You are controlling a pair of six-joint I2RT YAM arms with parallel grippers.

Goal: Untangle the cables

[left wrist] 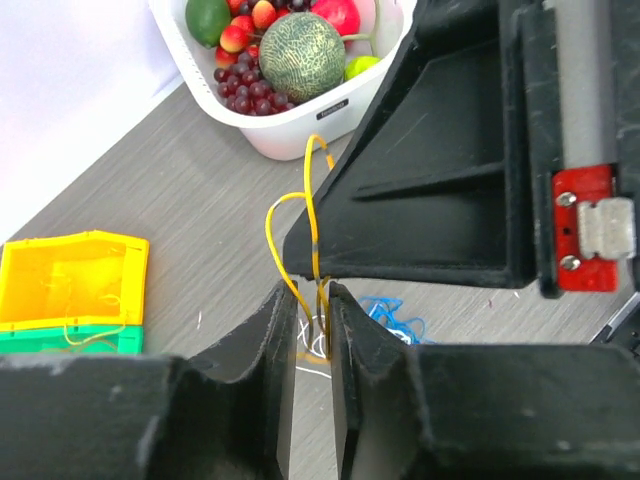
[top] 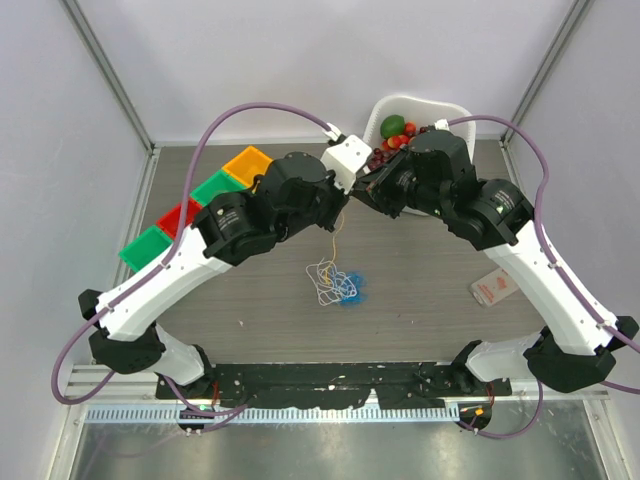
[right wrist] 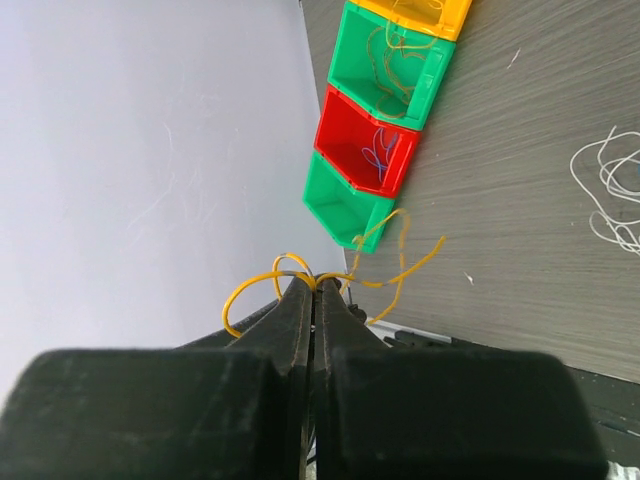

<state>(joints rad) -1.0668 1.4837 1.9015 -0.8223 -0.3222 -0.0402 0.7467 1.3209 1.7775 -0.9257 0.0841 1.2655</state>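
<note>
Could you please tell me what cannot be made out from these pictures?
Top view: where the yellow cable is held, hidden beneath the arms.
Left wrist view: whether the left gripper already pinches that cable; a narrow gap shows.
Right wrist view: most of the cable bunch, cut off by the right edge.
Top view: the packet print, too small.

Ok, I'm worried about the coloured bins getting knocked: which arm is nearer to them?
Left. The left arm runs beside the row of coloured bins, partly covering them from above; the right arm is across the table, by the fruit basket.
</note>
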